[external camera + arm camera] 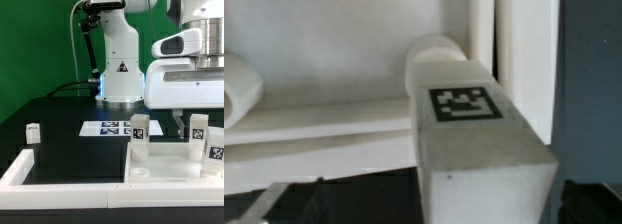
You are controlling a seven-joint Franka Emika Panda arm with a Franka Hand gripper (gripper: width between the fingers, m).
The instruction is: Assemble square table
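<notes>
The white leg, its tag facing the wrist camera, sits right before the fingers, nearer the right one than the left. Its long axis is probably upright, like the other legs on the tabletop. Whether the fingers are spread or already clamp it, I cannot tell.

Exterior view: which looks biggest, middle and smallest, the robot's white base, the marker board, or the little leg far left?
1. The robot's base, by far.
2. The marker board.
3. The small leg on the exterior view's left.
The base sits farthest back yet looks largest, so that's sure.
</notes>
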